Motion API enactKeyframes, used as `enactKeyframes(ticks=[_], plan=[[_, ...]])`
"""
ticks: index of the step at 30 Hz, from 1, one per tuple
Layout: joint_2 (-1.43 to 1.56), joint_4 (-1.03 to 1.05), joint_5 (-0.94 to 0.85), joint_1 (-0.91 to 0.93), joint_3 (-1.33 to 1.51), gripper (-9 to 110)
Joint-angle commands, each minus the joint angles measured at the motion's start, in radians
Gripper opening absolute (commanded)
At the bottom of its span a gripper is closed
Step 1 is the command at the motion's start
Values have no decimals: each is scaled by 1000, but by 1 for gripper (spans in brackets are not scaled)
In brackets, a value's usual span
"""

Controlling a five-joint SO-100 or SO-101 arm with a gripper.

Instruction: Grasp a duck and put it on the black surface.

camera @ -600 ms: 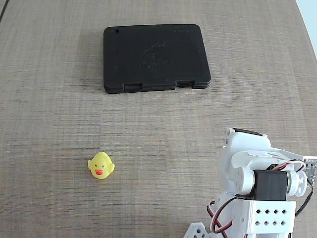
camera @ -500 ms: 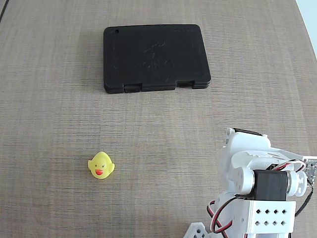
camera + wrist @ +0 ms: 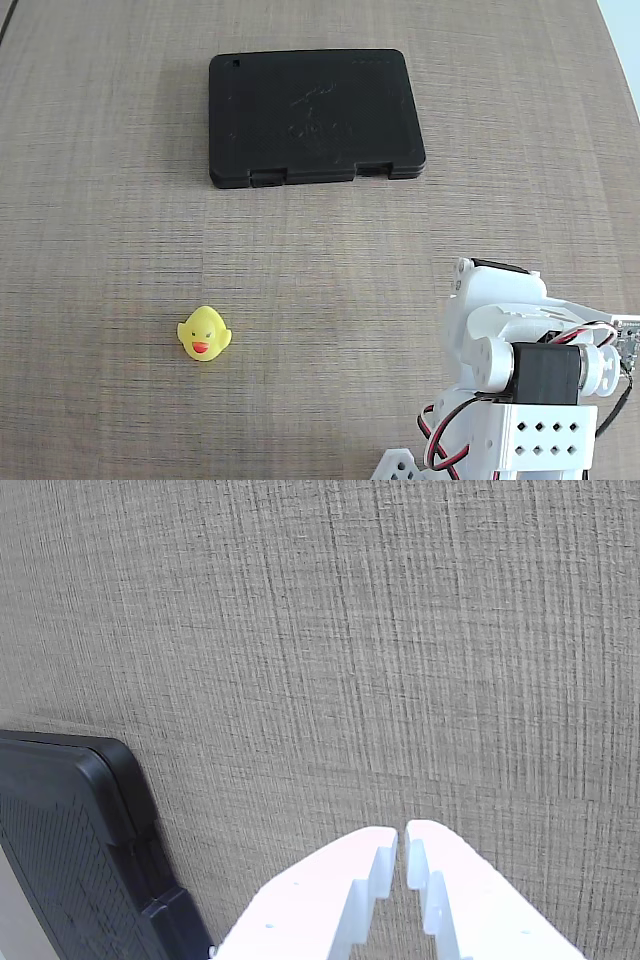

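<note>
My gripper is pinched nearly closed on nothing, over bare table. The duck sits toward the fixed view's bottom-left corner, the black surface near the top edge. Reaching without opening, I'd likely knock the duck away

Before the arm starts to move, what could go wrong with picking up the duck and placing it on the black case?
1. The duck is small and rounded, so the fingers may push it away or let it slip.
2. The gripper looks nearly shut and the wrist view shows no duck, only table and a corner of the black case; it must open and aim first.
3. The black case stands raised above the table, so a low carry could hit its edge.
</note>
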Motion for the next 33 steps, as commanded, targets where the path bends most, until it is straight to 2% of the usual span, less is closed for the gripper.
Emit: enactKeyframes(ticks=[1, 7, 14, 19, 25, 30, 33], plan=[[61, 5, -2, 5, -29, 0], [-44, -49, -2, 0, -110, 0], [-532, -133, -2, -63, -509, 0], [-864, -103, -2, -278, -802, 0], [-1124, 75, -2, -609, -1035, 1], [-1305, 176, -2, -799, -1114, 14], [-1402, 170, -2, -877, -1118, 21]])
